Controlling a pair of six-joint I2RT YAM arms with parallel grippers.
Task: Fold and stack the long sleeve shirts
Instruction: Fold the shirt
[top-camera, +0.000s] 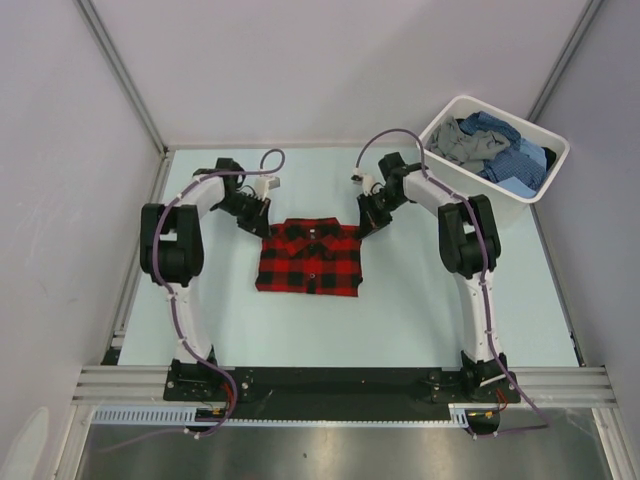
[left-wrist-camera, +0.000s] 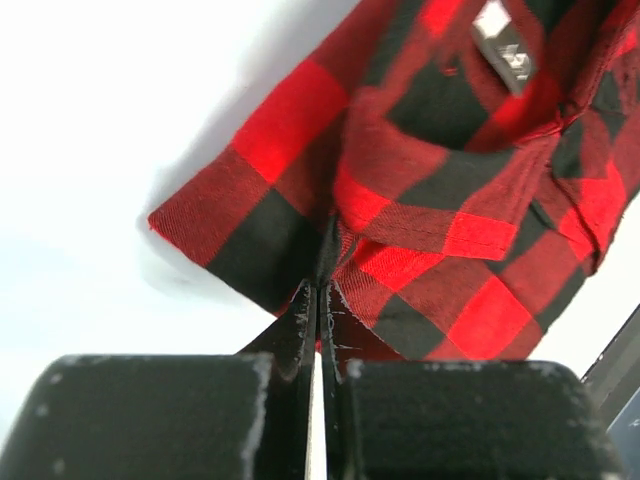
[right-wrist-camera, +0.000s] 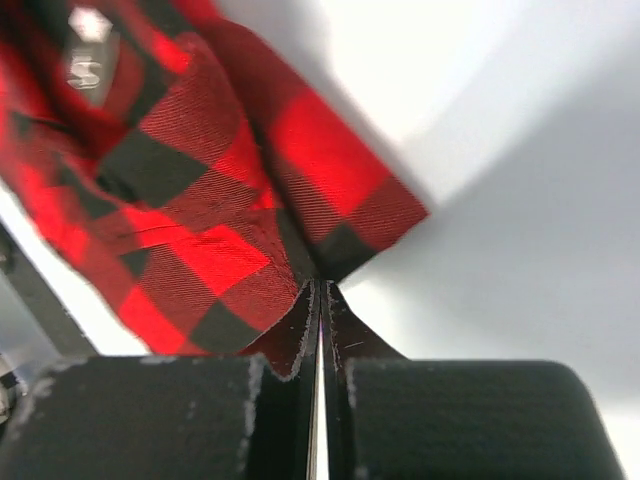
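The red-and-black check shirt (top-camera: 308, 258) lies folded on the table to the left of the white tub (top-camera: 540, 185), its collar on the far edge; blue and grey shirts (top-camera: 495, 150) are heaped in that tub. The left gripper (left-wrist-camera: 318, 290) is pinched tight on the collar-side corner farther from the tub; the right gripper (right-wrist-camera: 320, 285) grips the corner nearer it likewise. The shirt's body runs from both claws toward the arm bases, and its far edge spans between them; as it is already folded, the claws would likely let go of both corners next.

Table (top-camera: 420, 310): pale blue-green, smooth top.
Tub (top-camera: 517, 121): white plastic, rectangular, standing at the table's far right corner.
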